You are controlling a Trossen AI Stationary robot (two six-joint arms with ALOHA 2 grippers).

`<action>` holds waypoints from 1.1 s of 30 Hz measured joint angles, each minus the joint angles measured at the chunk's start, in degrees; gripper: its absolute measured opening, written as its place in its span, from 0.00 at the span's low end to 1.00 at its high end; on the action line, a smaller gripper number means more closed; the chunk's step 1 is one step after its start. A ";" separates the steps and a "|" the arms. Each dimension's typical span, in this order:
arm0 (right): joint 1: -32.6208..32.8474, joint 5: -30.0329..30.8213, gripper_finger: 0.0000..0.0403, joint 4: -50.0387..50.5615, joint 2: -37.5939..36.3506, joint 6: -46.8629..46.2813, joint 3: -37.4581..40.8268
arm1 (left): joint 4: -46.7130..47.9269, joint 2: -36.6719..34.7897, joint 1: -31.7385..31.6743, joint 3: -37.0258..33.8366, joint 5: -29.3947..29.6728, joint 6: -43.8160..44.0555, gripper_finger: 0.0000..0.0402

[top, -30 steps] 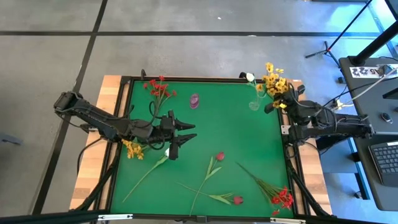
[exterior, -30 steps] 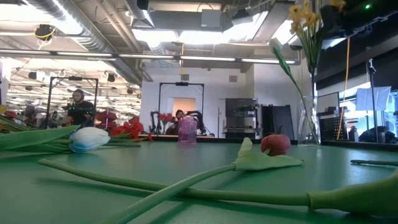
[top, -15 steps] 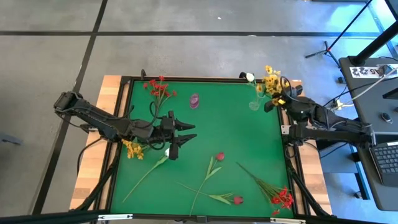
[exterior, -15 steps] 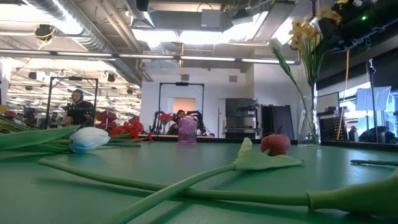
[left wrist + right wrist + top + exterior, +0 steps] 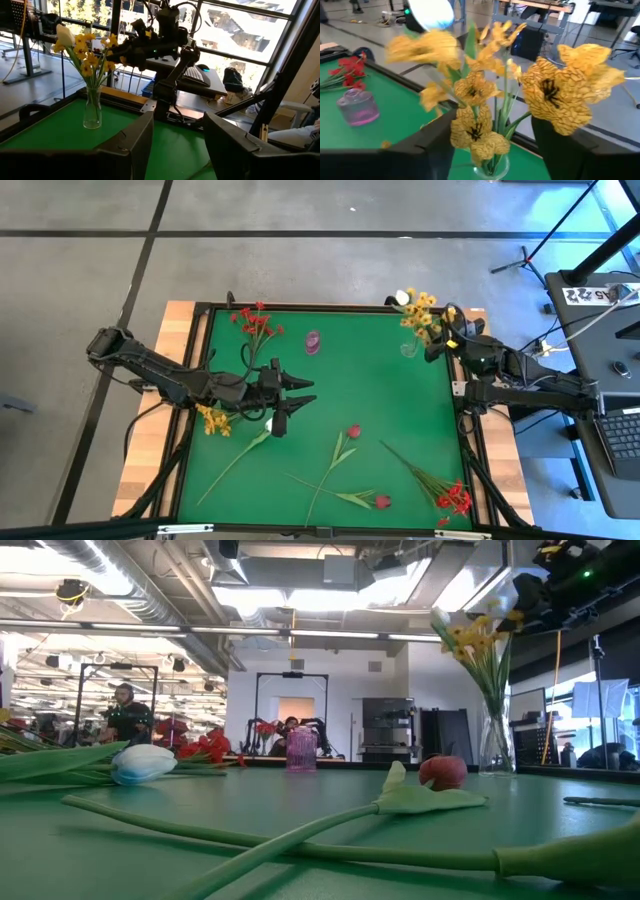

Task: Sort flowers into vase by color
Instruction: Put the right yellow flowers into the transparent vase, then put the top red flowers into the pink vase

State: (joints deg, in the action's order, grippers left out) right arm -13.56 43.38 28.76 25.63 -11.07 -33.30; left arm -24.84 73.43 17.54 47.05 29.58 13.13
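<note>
Standing in the clear vase [image 5: 409, 348] now, yellow flowers [image 5: 420, 313] released, right gripper [image 5: 447, 340] newly parted, left gripper [image 5: 300, 393] unchanged, apart

Your high view hangs above the table [image 5: 330, 395], looking straight down on all four edges and both arms. Your low view sits at surface height, facing level across the green top into the room. Your left wrist camera looks across the table toward the clear vase [image 5: 92, 107] near the far right corner; your right wrist camera sits very close to that same vase [image 5: 490, 167], so both share it.
</note>
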 joint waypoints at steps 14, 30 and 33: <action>0.02 -12.83 0.73 20.46 0.04 -8.26 -18.01 | 1.49 0.00 0.00 0.00 1.33 0.22 0.42; 0.04 -65.52 0.73 -0.94 -0.10 -1.90 -16.25 | 1.86 0.00 0.00 0.00 1.33 0.24 0.42; 0.04 -72.67 0.73 -6.26 -0.04 -3.43 -12.89 | 1.84 0.00 0.00 0.00 1.34 0.24 0.42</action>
State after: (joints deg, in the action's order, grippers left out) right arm -13.52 -29.29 22.50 25.58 -14.51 -46.19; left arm -23.00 73.43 17.54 47.05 30.93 13.37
